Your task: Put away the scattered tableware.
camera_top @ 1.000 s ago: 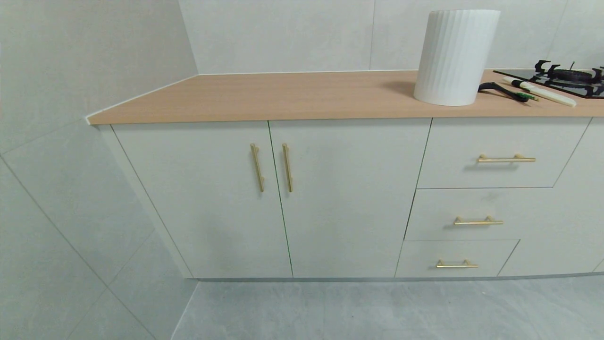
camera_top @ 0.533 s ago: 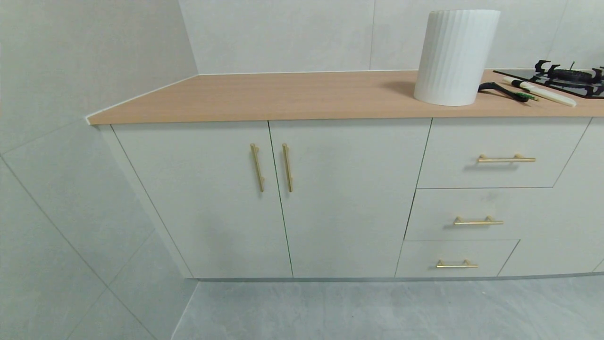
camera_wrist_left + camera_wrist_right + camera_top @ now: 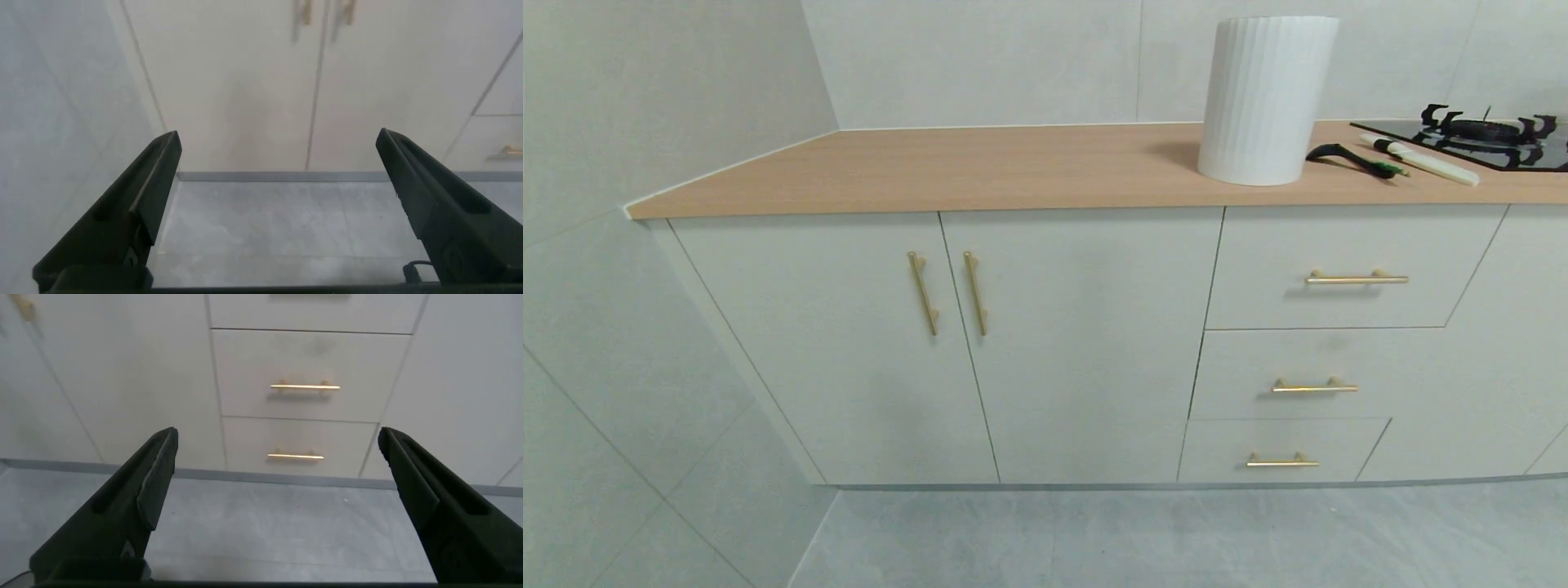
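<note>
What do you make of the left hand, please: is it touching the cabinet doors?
Apart. The left wrist view shows the left hand open, with a strip of floor between it and the cabinet doors.

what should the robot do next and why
Probably roll the base toward the robot's right. The black utensil and white utensil lie at the far right of the counter, right of the white ribbed container, while the left gripper and right gripper hang open, low, facing cabinet fronts and floor.
</note>
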